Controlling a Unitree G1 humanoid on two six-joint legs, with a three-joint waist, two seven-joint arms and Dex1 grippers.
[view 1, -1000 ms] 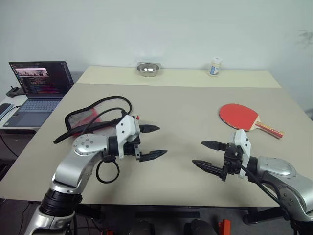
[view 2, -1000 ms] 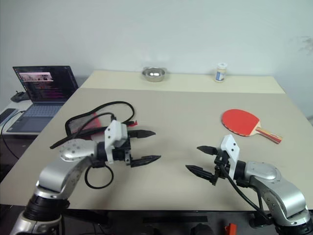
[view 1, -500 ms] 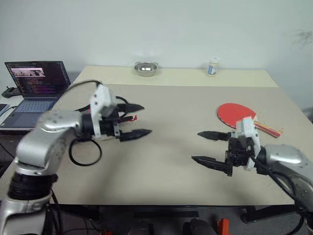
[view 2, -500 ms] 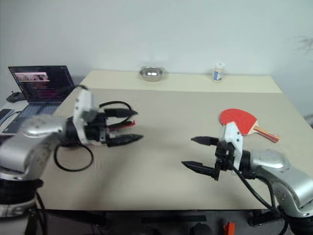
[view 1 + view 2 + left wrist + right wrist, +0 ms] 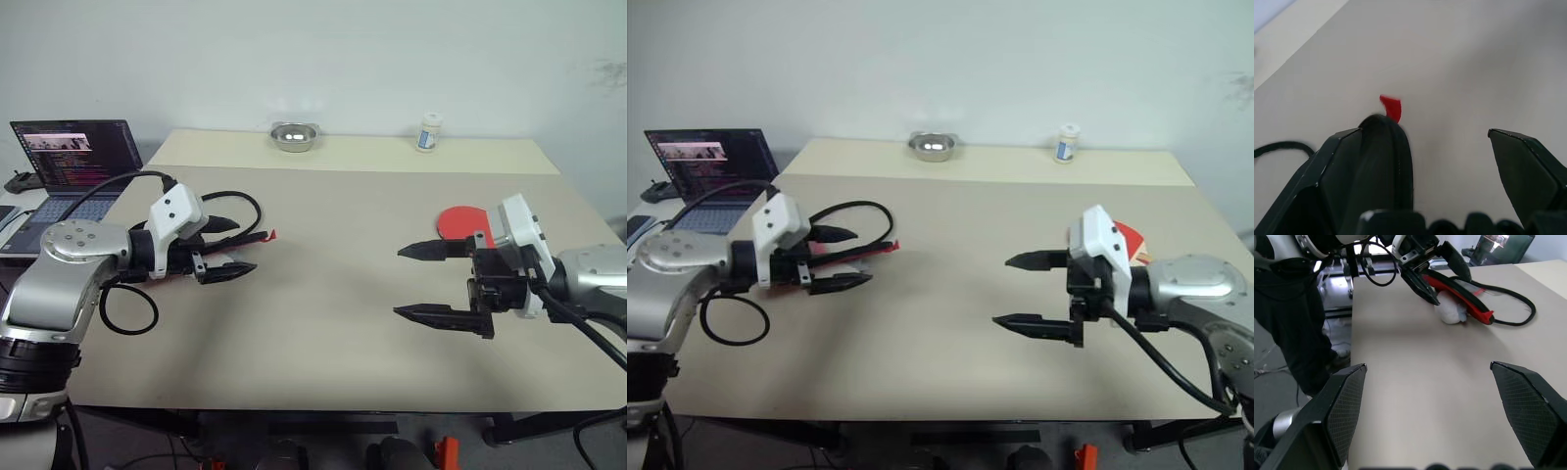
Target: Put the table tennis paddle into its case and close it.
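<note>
Left eye view: the left gripper (image 5: 230,247), fingers spread wide, hovers over the case (image 5: 211,262); the right gripper (image 5: 423,281), equally wide, partly hides the paddle (image 5: 457,221).

The right claw (image 5: 429,281) and its white wrist block hid most of the table tennis paddle (image 5: 454,221); its handle could not be seen. The left claw (image 5: 230,248) covered much of the case (image 5: 833,250), so its shape was not clear. The small bottle (image 5: 427,133) at the far desk (image 5: 323,323) edge was too small to read.
</note>
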